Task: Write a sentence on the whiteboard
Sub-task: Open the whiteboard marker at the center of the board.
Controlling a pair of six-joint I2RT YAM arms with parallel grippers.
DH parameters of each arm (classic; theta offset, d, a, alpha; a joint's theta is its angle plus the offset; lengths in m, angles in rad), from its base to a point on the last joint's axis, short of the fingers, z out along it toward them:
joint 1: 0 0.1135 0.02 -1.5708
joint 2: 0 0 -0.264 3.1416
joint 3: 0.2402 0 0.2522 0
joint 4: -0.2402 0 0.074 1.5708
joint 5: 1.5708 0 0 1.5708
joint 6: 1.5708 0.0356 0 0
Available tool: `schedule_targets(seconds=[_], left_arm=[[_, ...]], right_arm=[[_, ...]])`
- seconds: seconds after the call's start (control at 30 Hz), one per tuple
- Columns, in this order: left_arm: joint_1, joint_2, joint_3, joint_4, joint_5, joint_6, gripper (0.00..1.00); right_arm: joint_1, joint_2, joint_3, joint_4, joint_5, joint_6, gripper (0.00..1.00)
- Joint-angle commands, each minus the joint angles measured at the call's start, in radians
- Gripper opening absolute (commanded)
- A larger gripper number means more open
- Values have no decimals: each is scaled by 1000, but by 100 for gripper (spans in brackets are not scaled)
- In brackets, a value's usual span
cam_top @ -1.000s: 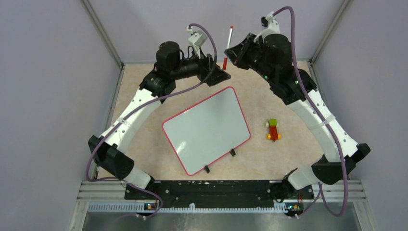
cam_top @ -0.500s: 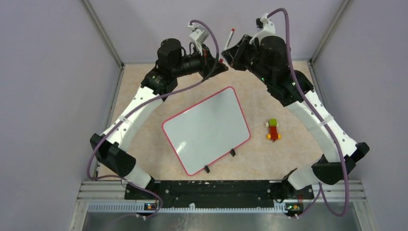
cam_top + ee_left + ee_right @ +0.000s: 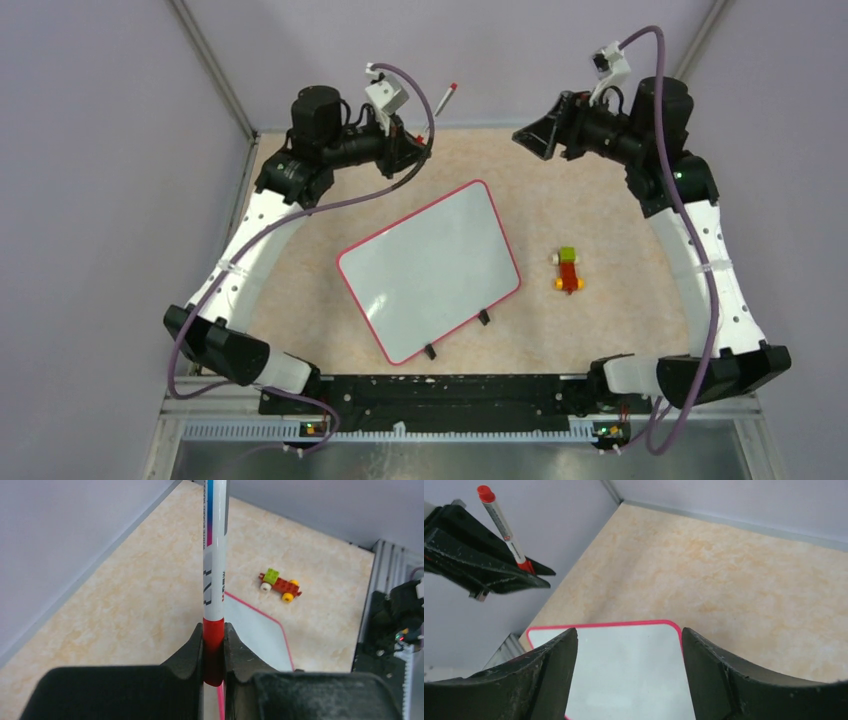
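The whiteboard (image 3: 430, 270) lies tilted at mid-table, red-framed, its white face blank; no sentence is in view on it. My left gripper (image 3: 418, 138) hovers above the far left of the table, shut on the red end of a white marker (image 3: 443, 102) that sticks up and away from it. In the left wrist view the fingers (image 3: 192, 647) pinch that red end, and the marker's barrel (image 3: 215, 570) rises out of the frame. My right gripper (image 3: 528, 138) hangs open and empty at the far right; the whiteboard's corner (image 3: 624, 670) shows between its fingers.
A small brick car (image 3: 568, 270) of red, green and yellow pieces sits to the right of the whiteboard, also seen as a brick car (image 3: 278, 582) from the left wrist. Lavender-grey walls enclose the table on three sides. The board's black wire legs (image 3: 457, 335) point toward the arm bases.
The marker passed from my right gripper to my left. The left shut on its red end and drew back left; the right opened and pulled away to the right.
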Motion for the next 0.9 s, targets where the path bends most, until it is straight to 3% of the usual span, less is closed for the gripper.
schedule_targets(seconds=[0.0, 0.2, 0.33, 0.47, 0.67, 0.87], left_arm=[[18, -89, -36, -138, 71, 316, 0], [-15, -119, -50, -327, 38, 574, 0], [-53, -132, -49, -402, -4, 672, 0], [-117, -120, -33, -458, -82, 739, 0], [-226, -63, 32, -544, -185, 776, 0], [-238, -21, 68, -487, -118, 663, 0]], right_arm=[[-95, 25, 41, -107, -449, -83, 74], [-88, 50, 99, -272, -643, -239, 82], [-54, 7, 36, -180, -648, -154, 86], [31, 18, 40, -199, -583, -140, 86], [84, 21, -26, -131, -530, -83, 74], [179, 28, -61, -91, -438, -80, 63]])
